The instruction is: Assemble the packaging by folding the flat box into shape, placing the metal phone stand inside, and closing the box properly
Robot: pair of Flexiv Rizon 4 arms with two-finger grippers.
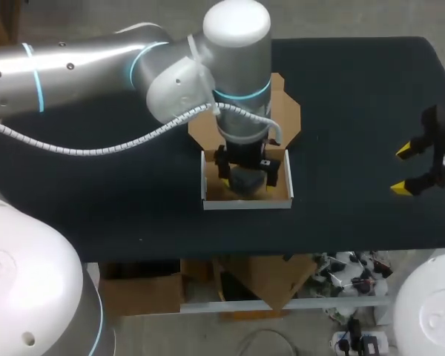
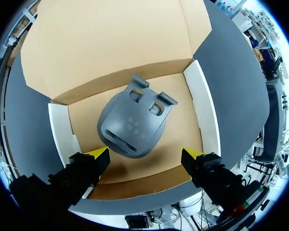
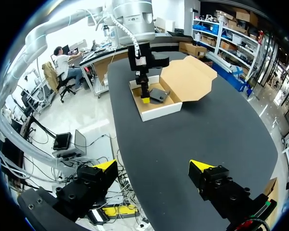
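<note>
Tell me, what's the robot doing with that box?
The robot is packing. Its left hand hangs open just above the white-and-brown cardboard box. The grey metal phone stand lies flat on the box's floor, with nothing gripping it. The big brown lid flap is open behind it, so the box is not closed yet. The right hand is open off to the side over the black table, holding nothing.
</note>
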